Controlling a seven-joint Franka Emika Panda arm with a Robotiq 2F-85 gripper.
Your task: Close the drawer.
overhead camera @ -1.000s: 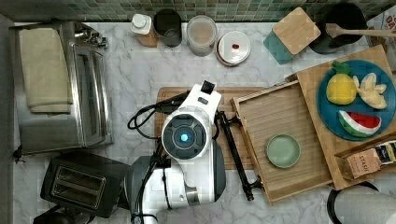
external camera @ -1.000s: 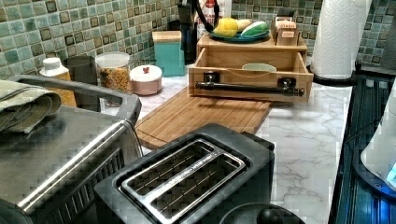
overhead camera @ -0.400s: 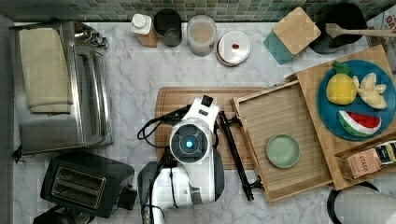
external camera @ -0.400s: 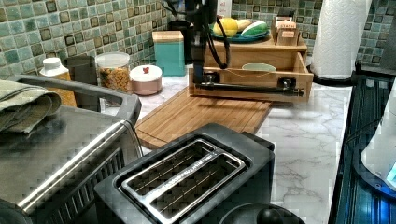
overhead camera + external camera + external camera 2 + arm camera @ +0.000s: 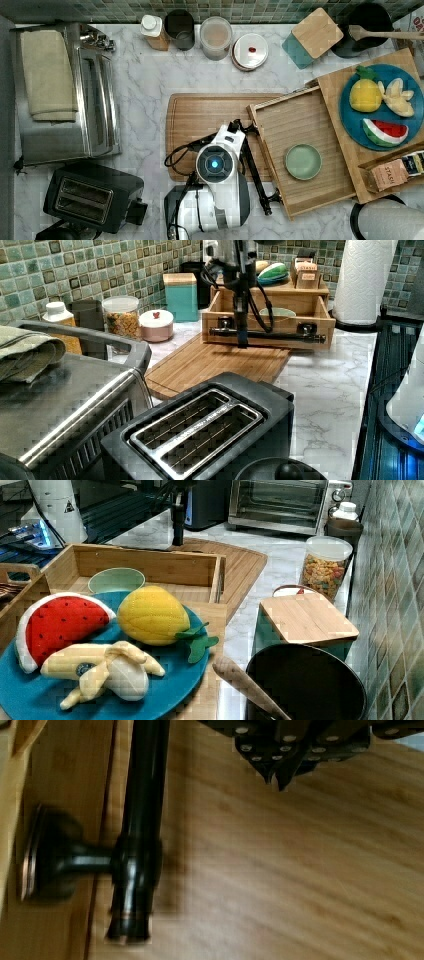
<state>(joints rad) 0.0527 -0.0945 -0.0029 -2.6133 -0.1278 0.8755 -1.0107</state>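
on the marble surface point(image 5: 145, 100), at the top view's right, the wide shallow light-wood drawer point(image 5: 310, 131) stands pulled out of its wooden stand point(image 5: 334, 90) with a small green bowl point(image 5: 303, 161) on its floor. its long black bar handle point(image 5: 255, 170) fronts the top view's left, its long axis running up and down the top view. step in hand, as i judge it: approach, with the gripper point(image 5: 278, 776) over the rounded bamboo cutting board point(image 5: 210, 116) just beside the handle, fingers point(image 5: 285, 770) together; next move calls for setting them against the drawer front and pushing toward the stand, square to the handle.
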